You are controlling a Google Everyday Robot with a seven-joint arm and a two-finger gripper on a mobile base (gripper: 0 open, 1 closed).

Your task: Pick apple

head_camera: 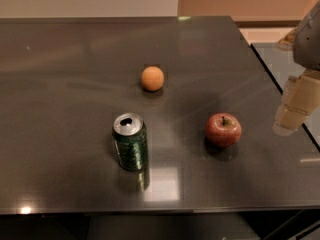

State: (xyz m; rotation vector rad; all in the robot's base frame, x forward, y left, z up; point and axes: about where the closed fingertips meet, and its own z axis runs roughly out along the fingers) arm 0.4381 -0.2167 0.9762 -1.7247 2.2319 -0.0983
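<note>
Gripper (292,106) is partly cut off at the frame edge; it stands fully open. Apple (223,129) sits on table (60,84) between can (130,141) and gripper, apart from both.

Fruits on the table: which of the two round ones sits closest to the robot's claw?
The red apple, right of the can, sits nearest the gripper, which hangs off to the right. The smaller orange fruit lies farther back and left.
</note>
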